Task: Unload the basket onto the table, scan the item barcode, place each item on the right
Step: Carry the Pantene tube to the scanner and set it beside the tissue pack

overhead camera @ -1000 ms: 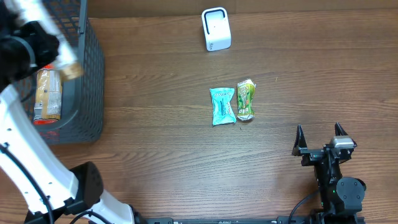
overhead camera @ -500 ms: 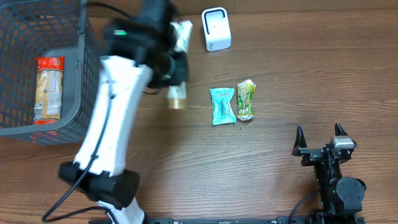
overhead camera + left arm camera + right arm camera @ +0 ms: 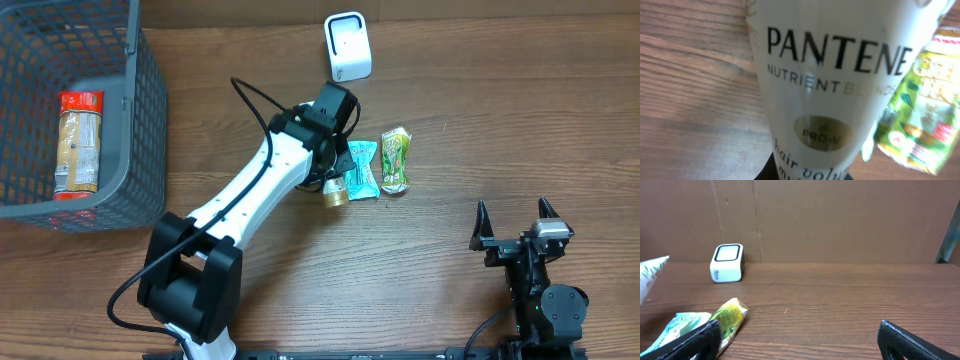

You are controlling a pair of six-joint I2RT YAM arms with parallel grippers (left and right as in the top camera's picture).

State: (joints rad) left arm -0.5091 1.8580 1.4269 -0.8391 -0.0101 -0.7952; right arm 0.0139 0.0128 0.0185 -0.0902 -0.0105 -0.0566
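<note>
Overhead, Pantene tube [image 3: 334, 196], gold cap pointing toward robot

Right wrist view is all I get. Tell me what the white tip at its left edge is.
Observer: A white Pantene tube, name readable in the left wrist view.
Operator: Say who has it.
Observer: The left gripper, shut on it beside the teal packet.
Operator: Report what else I miss.
Observer: A grey basket at the table's far left, one red-topped item inside.
</note>
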